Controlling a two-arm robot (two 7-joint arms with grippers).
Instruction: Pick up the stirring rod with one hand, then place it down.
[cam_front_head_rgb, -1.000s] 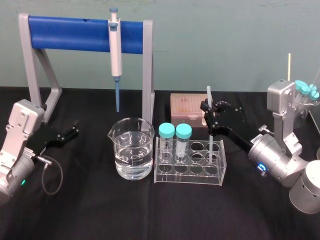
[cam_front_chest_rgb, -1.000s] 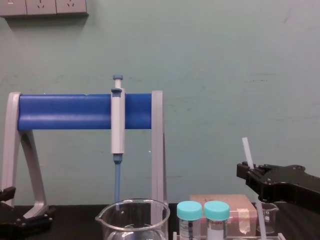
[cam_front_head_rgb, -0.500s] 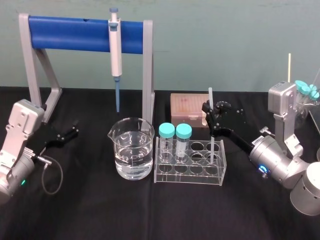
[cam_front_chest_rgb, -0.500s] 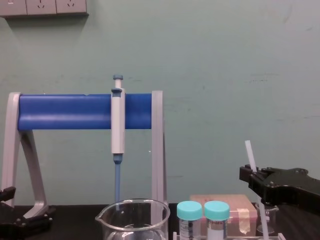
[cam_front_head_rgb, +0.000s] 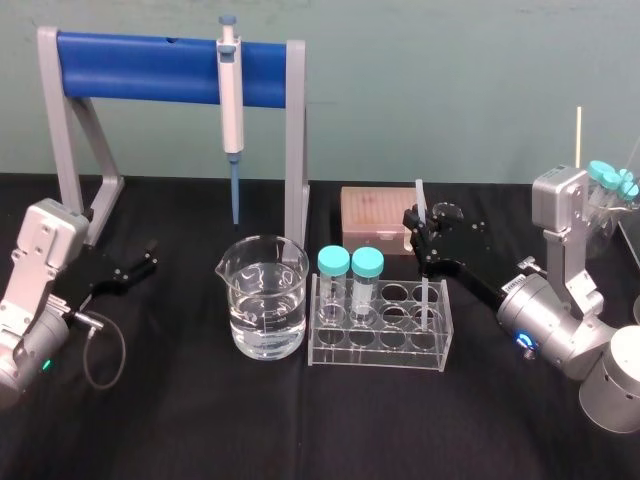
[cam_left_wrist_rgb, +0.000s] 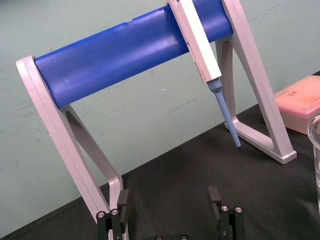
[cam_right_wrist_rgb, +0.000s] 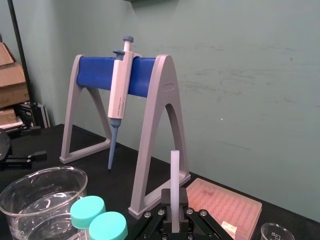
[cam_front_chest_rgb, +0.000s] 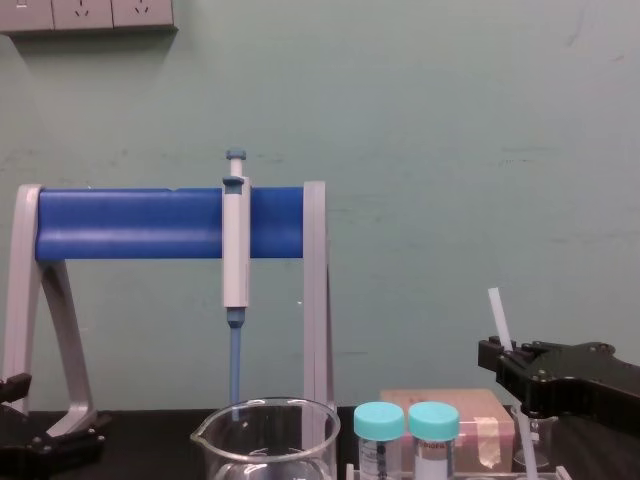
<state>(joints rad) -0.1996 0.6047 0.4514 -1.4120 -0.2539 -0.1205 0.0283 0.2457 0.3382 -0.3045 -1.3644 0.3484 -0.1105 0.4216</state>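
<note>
Over the right end of the clear tube rack (cam_front_head_rgb: 378, 345), the right gripper (cam_front_head_rgb: 418, 228) is clamped on the stirring rod (cam_front_head_rgb: 423, 285), which stands nearly upright, its top tipped slightly left and its lower end inside a rack hole; the left gripper (cam_front_head_rgb: 148, 258) sits parked far left, fingers apart

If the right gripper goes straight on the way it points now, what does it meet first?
Probably the pipette stand's grey leg, straight beyond the right gripper's stirring rod; depth unclear.

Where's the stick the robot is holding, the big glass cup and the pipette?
stirring rod (cam_right_wrist_rgb: 174, 175), right wrist view, shaft below its top end.
beaker (cam_front_head_rgb: 264, 292), head view, front glass wall.
pipette (cam_front_head_rgb: 231, 100), head view, white body.
</note>
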